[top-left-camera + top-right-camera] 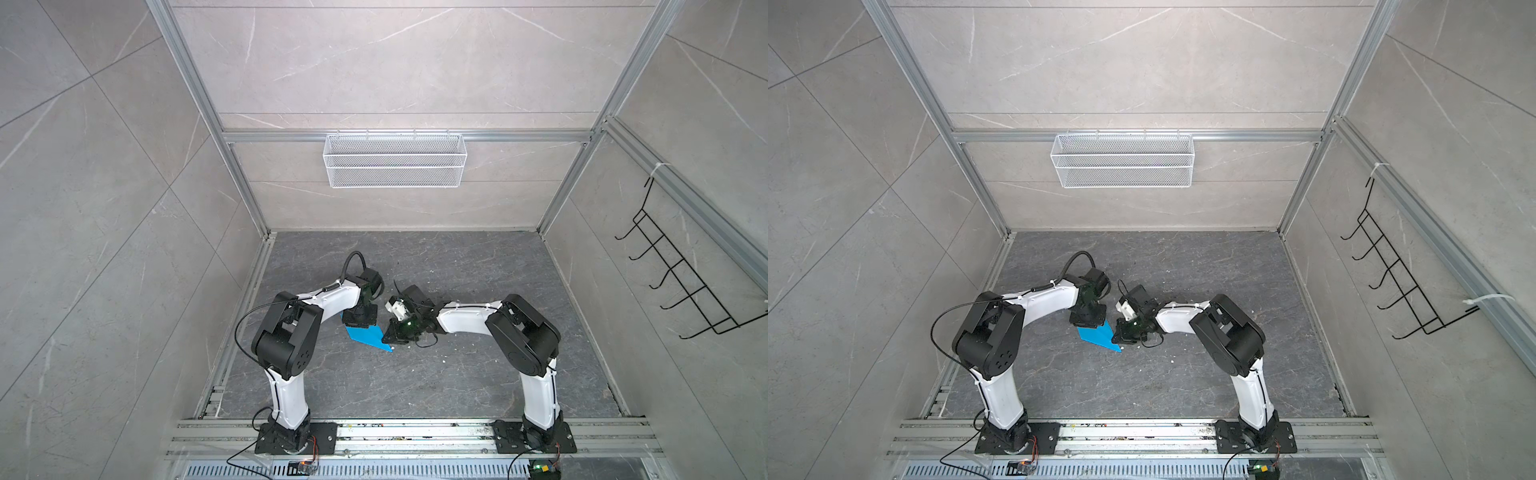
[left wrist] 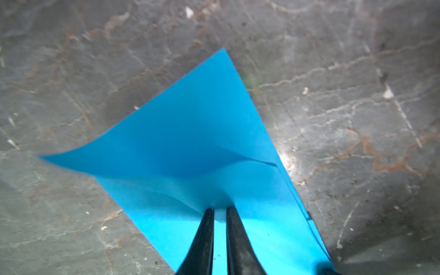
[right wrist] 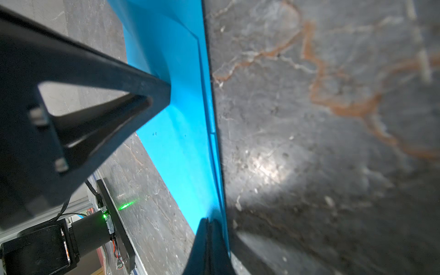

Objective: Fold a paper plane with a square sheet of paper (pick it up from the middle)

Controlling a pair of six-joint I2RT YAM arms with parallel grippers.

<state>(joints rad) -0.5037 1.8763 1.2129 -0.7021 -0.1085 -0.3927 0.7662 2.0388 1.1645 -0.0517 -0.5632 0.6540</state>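
The bright blue sheet of paper (image 1: 365, 334) (image 1: 1096, 334) lies on the dark marble table, folded into a pointed kite-like shape whose tip points to the front right. My left gripper (image 1: 360, 326) (image 2: 219, 210) points straight down onto its back part. Its jaws are nearly together, closing over the paper (image 2: 190, 133) but not yet pinching it. My right gripper (image 1: 386, 340) (image 3: 209, 221) is shut, its tips resting on the paper (image 3: 181, 154) along its long folded edge near the point. In the right wrist view the left gripper's fingers (image 3: 152, 90) stand on the sheet.
A white wire basket (image 1: 395, 160) hangs on the back wall and a black hook rack (image 1: 685, 286) on the right wall. Small white crumbs (image 1: 444, 360) dot the table (image 1: 457, 270). An aluminium rail (image 1: 415, 432) carries both arm bases at the front.
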